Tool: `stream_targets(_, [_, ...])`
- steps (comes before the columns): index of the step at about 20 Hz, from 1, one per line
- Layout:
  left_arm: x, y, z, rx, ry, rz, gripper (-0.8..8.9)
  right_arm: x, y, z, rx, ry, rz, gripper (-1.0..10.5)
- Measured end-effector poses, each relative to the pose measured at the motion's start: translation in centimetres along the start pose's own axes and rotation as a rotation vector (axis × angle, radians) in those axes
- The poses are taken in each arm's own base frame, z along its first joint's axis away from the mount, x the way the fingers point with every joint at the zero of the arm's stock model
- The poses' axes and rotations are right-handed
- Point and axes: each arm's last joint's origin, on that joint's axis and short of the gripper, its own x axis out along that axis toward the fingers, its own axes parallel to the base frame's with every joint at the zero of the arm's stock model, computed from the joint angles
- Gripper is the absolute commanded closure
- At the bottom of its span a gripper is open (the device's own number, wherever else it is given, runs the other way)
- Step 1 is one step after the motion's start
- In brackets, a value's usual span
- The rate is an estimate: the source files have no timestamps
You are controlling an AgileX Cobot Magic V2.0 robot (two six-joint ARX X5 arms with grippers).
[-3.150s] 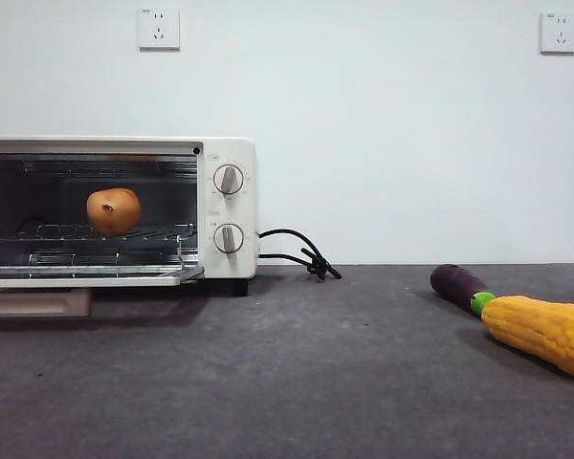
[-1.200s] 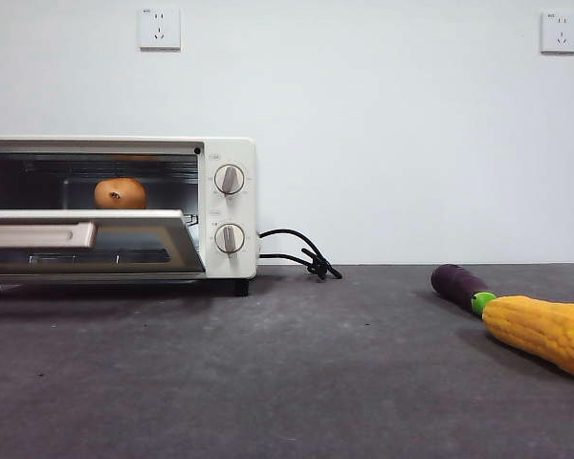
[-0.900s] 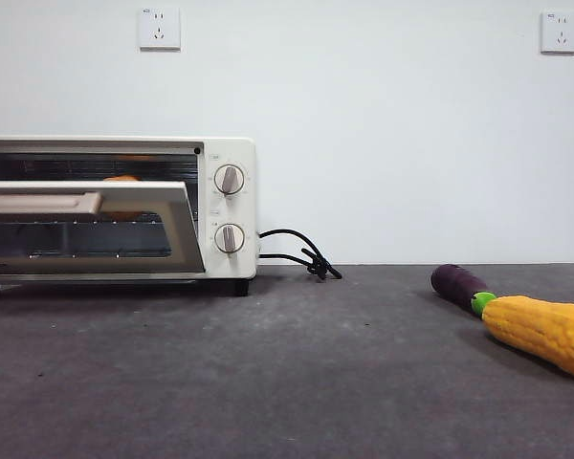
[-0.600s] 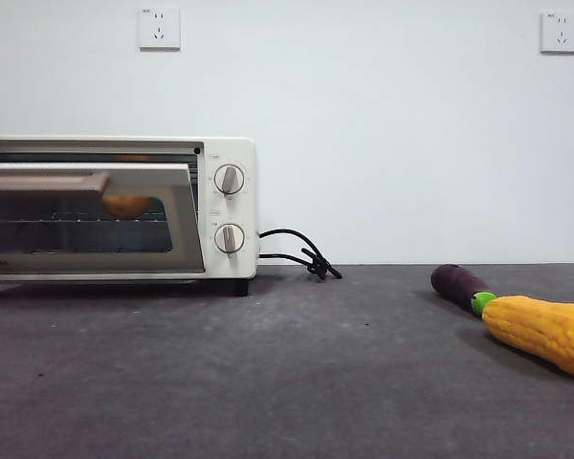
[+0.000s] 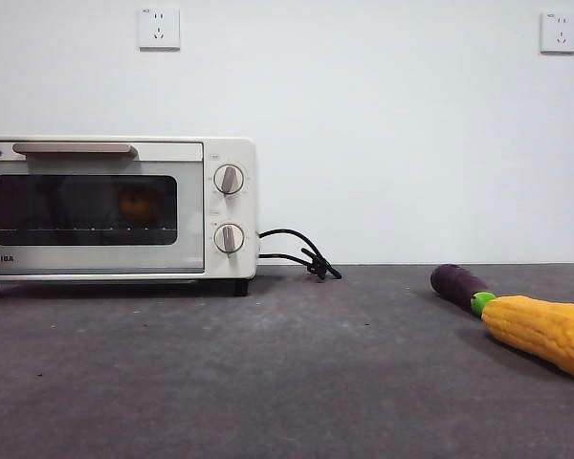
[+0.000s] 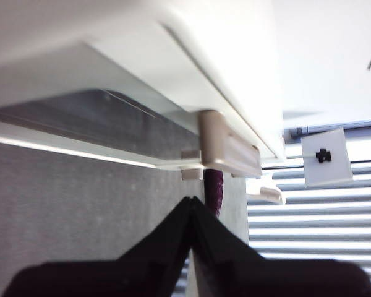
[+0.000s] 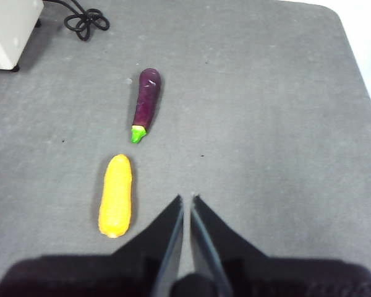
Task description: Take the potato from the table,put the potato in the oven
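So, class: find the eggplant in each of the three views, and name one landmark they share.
Front view: eggplant lies at the right on the table, beside the corn.
Left wrist view: a purple sliver shows below the oven's handle.
Right wrist view: eggplant, upper middle.
Shared landmark: the oven.

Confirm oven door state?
Shut. The oven door sits flush, handle at top; the potato shows dimly behind the glass.

The oven (image 5: 115, 206) door reads "TOSHIBA" (first letter cut off); knob markings illegible.
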Motion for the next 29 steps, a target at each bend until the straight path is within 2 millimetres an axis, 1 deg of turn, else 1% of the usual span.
stream_targets(2, [0.2,-1.5,-0.5,0.024,0.010,0.001,8.21,0.0,0.0,0.0,0.000,-0.002,-0.008,9.1])
stream_targets(4, [0.1,-3.6,-1.2,0.068,0.008,0.034,8.21,0.0,0.0,0.0,0.000,-0.002,-0.008,9.1])
stream_targets(6, [0.1,-6.3,-2.4,0.131,0.011,0.060,8.21,0.0,0.0,0.0,0.000,-0.002,-0.008,9.1])
stream_targets(8, [-0.2,-9.6,-4.2,0.215,0.018,0.085,8.21,0.0,0.0,0.0,0.000,-0.002,-0.008,9.1])
stream_targets(10, [-1.1,-13.4,-6.8,0.333,0.014,0.113,8.21,0.0,0.0,0.0,0.000,-0.002,-0.008,9.1])
stream_targets(11, [-2.0,-15.6,-8.6,0.414,0.005,0.128,8.21,0.0,0.0,0.0,0.000,-0.002,-0.008,9.1])
stream_targets(12, [-2.8,-17.4,-10.2,0.484,-0.008,0.145,8.19,0.0,0.0,0.0,0.000,-0.002,-0.008,9.1])
stream_targets(15, [-6.4,-22.8,-16.2,0.715,-0.138,0.218,8.18,0.0,0.0,0.0,0.000,-0.002,-0.008,9.1])
stream_targets(17, [-9.2,-25.5,-20.1,0.862,-0.279,0.239,8.18,0.0,0.0,0.0,0.000,-0.002,-0.008,9.1])
stream_targets(18, [-10.7,-26.4,-21.9,0.920,-0.345,0.243,8.18,0.0,0.0,0.0,0.000,-0.002,-0.008,9.1])
stream_targets(21, [-14.1,-27.7,-26.7,1.056,-0.475,0.227,8.18,0.0,0.0,0.0,0.000,-0.002,-0.008,9.1])
stream_targets(22, [-14.7,-27.9,-27.6,1.080,-0.495,0.218,8.18,0.0,0.0,0.0,0.000,-0.002,-0.008,9.1])
stream_targets(24, [-15.1,-28.0,-28.3,1.098,-0.512,0.212,8.18,0.0,0.0,0.0,0.000,-0.002,-0.008,9.1])
stream_targets(27, [-15.1,-28.0,-28.3,1.101,-0.509,0.211,8.18,0.0,0.0,0.0,0.000,-0.002,-0.008,9.1])
stream_targets(29, [-14.9,-27.9,-27.9,1.093,-0.499,0.216,8.17,0.0,0.0,0.0,0.000,-0.002,-0.008,9.1])
